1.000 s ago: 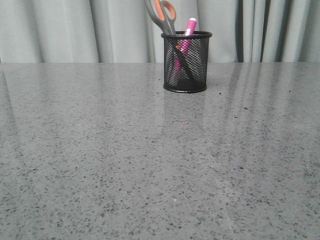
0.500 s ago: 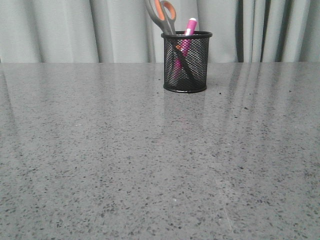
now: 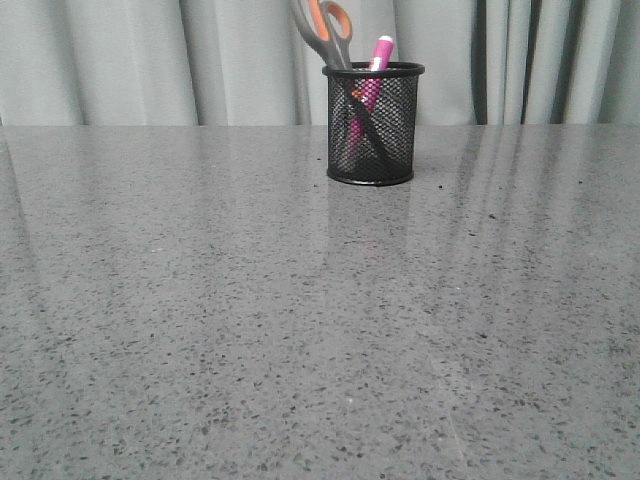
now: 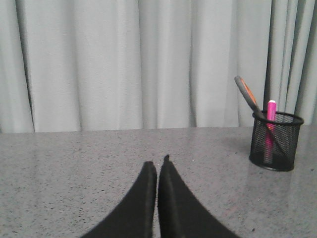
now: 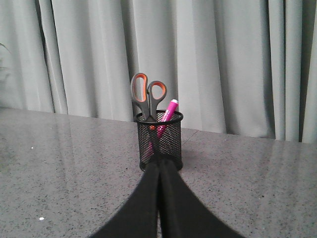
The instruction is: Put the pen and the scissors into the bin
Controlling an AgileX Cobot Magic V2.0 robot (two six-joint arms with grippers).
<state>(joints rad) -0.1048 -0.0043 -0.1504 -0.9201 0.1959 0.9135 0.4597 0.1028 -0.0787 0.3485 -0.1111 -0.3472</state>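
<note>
Nothing has shifted over the last second: your pen (image 3: 378, 62) and scissors (image 3: 326, 32) stand inside the bin (image 3: 372, 124) at the table's far side. Both grippers, left (image 4: 157, 166) and right (image 5: 159, 163), are closed on nothing, well back from it. You can judge the task complete.

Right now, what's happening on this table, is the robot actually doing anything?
Nothing is being handled. The pen and the scissors both stand inside the bin at the far side of the table, handles and cap poking above the rim. The left gripper and right gripper are both shut and empty, away from the bin. The job looks finished.
</note>
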